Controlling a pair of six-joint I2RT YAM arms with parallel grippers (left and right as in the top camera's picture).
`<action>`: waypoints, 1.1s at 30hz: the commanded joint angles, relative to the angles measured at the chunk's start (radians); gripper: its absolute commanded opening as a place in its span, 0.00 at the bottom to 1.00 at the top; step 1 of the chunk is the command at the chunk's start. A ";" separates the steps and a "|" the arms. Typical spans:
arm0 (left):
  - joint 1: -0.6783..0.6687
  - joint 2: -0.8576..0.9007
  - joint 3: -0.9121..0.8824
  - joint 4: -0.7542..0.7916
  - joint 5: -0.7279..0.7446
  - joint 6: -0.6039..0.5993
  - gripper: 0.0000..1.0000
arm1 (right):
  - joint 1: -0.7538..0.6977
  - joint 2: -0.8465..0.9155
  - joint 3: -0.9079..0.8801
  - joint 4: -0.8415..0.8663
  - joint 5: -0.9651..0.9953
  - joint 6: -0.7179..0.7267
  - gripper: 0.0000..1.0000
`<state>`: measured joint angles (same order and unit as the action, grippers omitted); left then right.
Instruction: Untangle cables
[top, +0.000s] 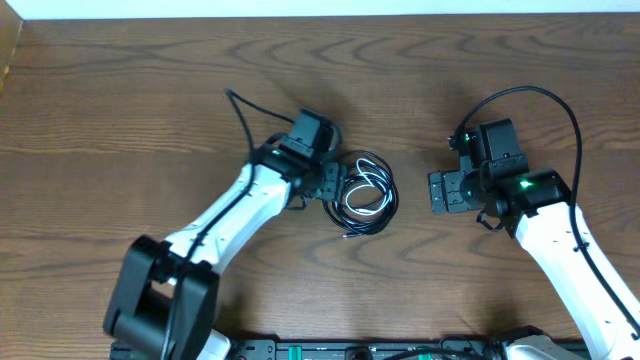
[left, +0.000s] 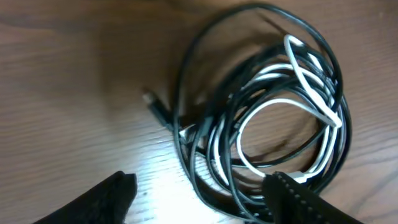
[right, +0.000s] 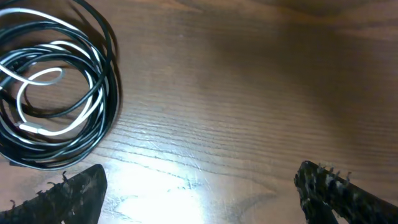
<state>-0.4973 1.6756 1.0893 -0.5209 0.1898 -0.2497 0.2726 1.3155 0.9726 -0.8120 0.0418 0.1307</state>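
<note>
A tangled coil of thin cables (top: 366, 195), several black and one white, lies on the wooden table at centre. In the left wrist view the cables (left: 267, 118) fill the right half, with a small black plug end (left: 155, 107) sticking out to the left. My left gripper (top: 328, 184) is open at the coil's left edge; in its own view the left gripper (left: 202, 199) has black strands between its fingers, its right finger over the coil. My right gripper (top: 447, 190) is open and empty to the right of the coil. In the right wrist view the cables (right: 56, 93) lie upper left, apart from the right gripper (right: 199, 193).
The wooden table (top: 120, 110) stretches wide on all sides of the coil. A thicker black cable (top: 540, 100) arches over the right arm, and another (top: 240, 110) rises from the left arm. A dark rail (top: 350, 350) runs along the front edge.
</note>
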 joint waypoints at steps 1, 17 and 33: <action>-0.029 0.061 0.026 0.019 0.000 0.017 0.63 | 0.003 -0.005 0.017 -0.008 0.020 0.014 0.94; -0.043 0.137 -0.002 0.079 -0.116 0.016 0.62 | 0.003 -0.005 0.017 -0.015 0.020 0.014 0.94; -0.093 0.164 -0.040 0.089 -0.089 0.005 0.29 | 0.003 -0.005 0.017 -0.021 0.020 0.014 0.94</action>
<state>-0.5842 1.8069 1.0603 -0.4286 0.0994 -0.2428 0.2726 1.3155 0.9726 -0.8272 0.0494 0.1307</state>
